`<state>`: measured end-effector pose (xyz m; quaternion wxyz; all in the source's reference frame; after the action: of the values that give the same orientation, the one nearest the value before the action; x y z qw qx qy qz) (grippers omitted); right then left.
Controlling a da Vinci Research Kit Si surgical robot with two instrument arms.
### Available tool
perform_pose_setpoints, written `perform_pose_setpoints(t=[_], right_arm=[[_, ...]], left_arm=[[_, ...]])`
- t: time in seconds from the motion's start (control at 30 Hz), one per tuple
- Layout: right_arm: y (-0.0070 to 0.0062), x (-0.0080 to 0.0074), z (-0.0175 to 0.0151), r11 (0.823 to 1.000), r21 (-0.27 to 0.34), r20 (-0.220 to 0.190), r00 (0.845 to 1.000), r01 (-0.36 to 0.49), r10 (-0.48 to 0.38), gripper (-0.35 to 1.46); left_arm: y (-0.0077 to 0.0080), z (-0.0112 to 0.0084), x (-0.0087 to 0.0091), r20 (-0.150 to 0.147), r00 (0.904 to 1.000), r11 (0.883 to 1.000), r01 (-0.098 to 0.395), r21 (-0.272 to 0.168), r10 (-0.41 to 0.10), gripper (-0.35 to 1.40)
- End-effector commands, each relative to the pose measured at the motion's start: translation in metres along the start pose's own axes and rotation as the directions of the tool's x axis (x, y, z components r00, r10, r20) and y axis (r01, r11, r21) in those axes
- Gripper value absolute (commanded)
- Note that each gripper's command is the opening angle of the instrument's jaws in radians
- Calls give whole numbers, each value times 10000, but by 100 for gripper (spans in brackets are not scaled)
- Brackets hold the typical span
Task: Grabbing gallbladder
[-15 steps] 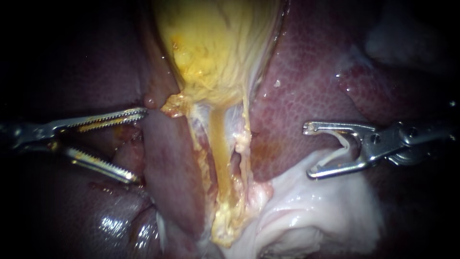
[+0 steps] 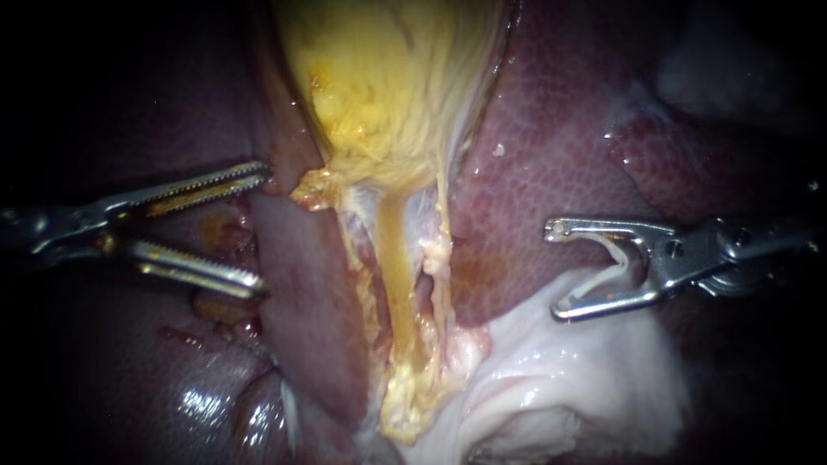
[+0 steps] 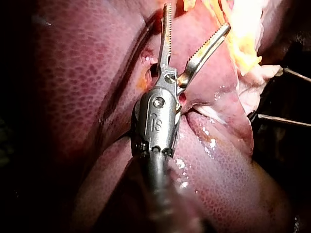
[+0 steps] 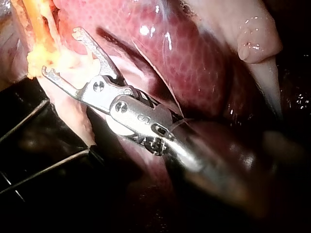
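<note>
At the left of the frame my left instrument (image 2: 258,228) is rising and narrowing its empty, still parted jaws beside the liver fold (image 2: 301,267), nearing the yellow gallbladder (image 2: 388,77) at upper centre, while my right instrument (image 2: 556,269) is waiting with its jaws parted.

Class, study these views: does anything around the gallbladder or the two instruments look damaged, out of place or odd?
Nothing is spilled or askew. One oddity: below the gallbladder the tissue looks stripped and ragged, baring a yellow tube with a dark gap beside it. The left instrument and right instrument stand open, gripping nothing.
</note>
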<state>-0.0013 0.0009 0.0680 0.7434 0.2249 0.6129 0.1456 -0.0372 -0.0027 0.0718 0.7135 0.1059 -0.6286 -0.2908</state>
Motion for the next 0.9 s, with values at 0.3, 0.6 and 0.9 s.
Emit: perform_pose_setpoints(t=[0.3,0.6,0.9], right_arm=[[0,0,0,10000,-1,-2,10000,-2,2,60],[0,0,0,10000,-2,-3,10000,-2,2,60],[0,0,0,10000,-2,-3,10000,-2,2,60]], left_arm=[[6,29,-7,98,9995,9993,314,-224,-312,62],[7,38,-7,123,9968,9963,790,-328,-787,12],[5,26,-11,-10,9895,9879,1445,-560,-1448,-35]])
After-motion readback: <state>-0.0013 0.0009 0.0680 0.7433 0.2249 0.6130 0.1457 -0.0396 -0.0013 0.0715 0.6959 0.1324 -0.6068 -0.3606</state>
